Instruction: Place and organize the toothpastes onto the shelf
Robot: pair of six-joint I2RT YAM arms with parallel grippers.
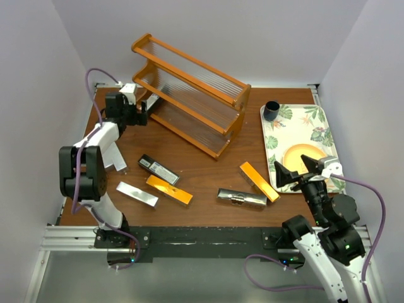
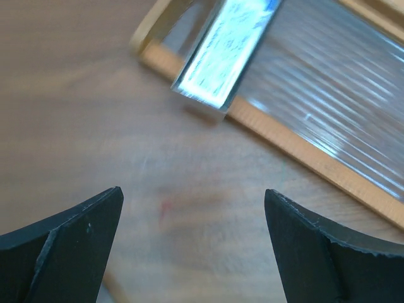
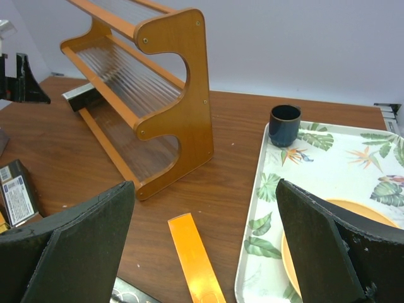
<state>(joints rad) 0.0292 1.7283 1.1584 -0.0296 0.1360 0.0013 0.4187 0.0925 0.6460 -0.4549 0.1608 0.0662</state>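
Both pairs of jaws stand wide and empty: left gripper (image 2: 192, 191) just short of the silver toothpaste carton (image 2: 224, 47), right gripper (image 3: 205, 184) beside the tray (image 3: 341, 177). That carton lies on the lowest tier of the shelf (image 2: 303, 145), one end poking past the rail — a stray brush from the left fingers could likely tip it off. It looks slim, shiny, bluish-printed — more loose cartons (image 1: 242, 197) wait on the table (image 1: 208, 167)
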